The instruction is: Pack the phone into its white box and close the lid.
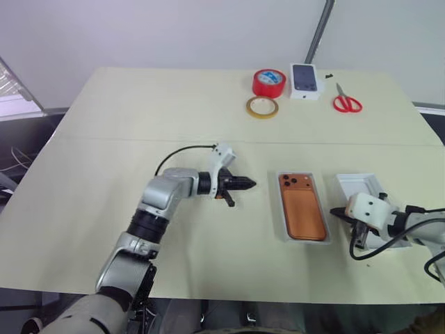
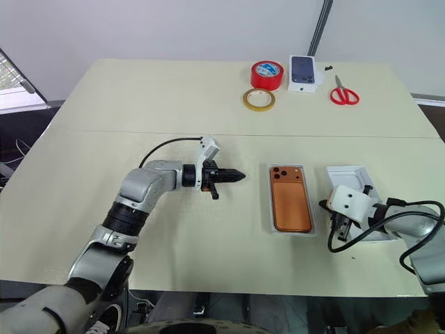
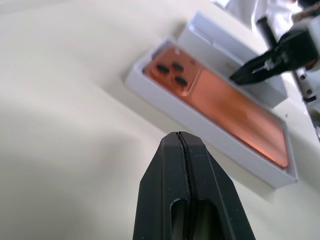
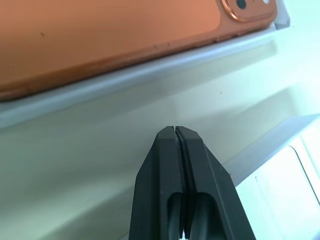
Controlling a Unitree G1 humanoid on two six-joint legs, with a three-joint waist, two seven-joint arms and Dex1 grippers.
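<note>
- Phone point(image 1: 304, 207) lies back-up in the white box point(image 1: 284, 233), camera bump at the far end; it sits flush inside the tray rim, so the packing step looks done.
- Lid point(image 1: 361, 186) rests hollow side up on the counter point(image 1: 139, 118), just beside the box on the robot's right, within reach for capping.
- Right hand point(image 1: 338, 212) clenched, grasping nothing; its tip hangs low over the gap between tray and lid, probably placed to nudge or lift the lid's near edge.
- Left hand point(image 1: 247, 184) clenched and empty, pointing level toward the box from the robot's left, near but apart; likely standing by to steady the tray.
- Tape rolls, scissors, small printed box sit far back, out of the work.
</note>
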